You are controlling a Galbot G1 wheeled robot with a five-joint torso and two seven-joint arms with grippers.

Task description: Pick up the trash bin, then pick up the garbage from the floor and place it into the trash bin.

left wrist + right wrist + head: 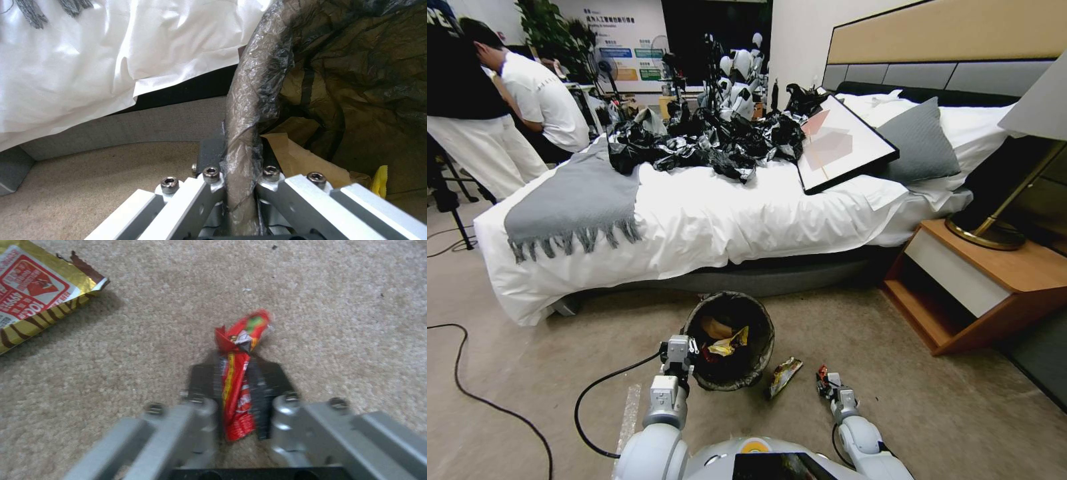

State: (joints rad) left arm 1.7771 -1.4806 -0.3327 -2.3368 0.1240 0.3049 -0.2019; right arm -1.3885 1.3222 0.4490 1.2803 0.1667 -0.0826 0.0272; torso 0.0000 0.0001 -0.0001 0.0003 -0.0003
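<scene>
The trash bin (730, 340), lined with a dark bag, hangs beside the bed with brown paper and a yellow wrapper inside. My left gripper (679, 352) is shut on its near-left rim; the left wrist view shows the bag-covered rim (249, 110) pinched between the fingers. My right gripper (827, 385) is low over the floor, to the right of the bin, shut on a red wrapper (238, 380), which stands edge-up between the black pads. A gold-and-red snack packet (783, 376) (33, 296) lies on the carpet between the bin and the right gripper.
The bed (694, 213), with a hanging white sheet, stands just beyond the bin. A wooden nightstand (974, 280) with a lamp is at the right. A black cable (500, 407) loops across the floor at the left. People stand at the far left behind the bed.
</scene>
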